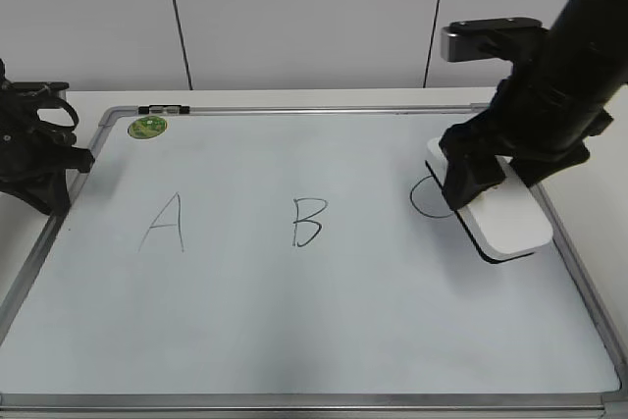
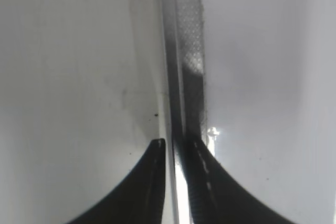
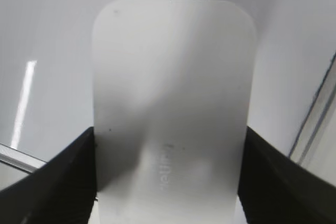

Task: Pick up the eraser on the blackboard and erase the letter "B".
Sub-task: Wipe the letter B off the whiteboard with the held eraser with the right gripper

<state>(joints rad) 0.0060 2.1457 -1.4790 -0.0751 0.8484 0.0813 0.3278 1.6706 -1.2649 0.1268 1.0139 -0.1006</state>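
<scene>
Right gripper [image 1: 483, 172], in the exterior view, clamps the eraser [image 1: 505, 213] at the blackboard's [image 1: 324, 340] right side, over the "C" [image 1: 424, 198]; the letter "B" [image 1: 308, 222] sits mid-board, well apart. Left gripper [image 1: 39, 149] rests at the board's left edge. Left wrist view: its fingers [image 2: 207, 182] nearly meet over the frame [image 2: 184, 51], seemingly empty. Right wrist view: both fingers [image 3: 58, 182] press the eraser's [image 3: 170, 103] long sides.

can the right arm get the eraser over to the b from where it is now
Probably yes: the right claw flanks the eraser beside the C, and only bare blackboard lies between it and the letter B.
</scene>
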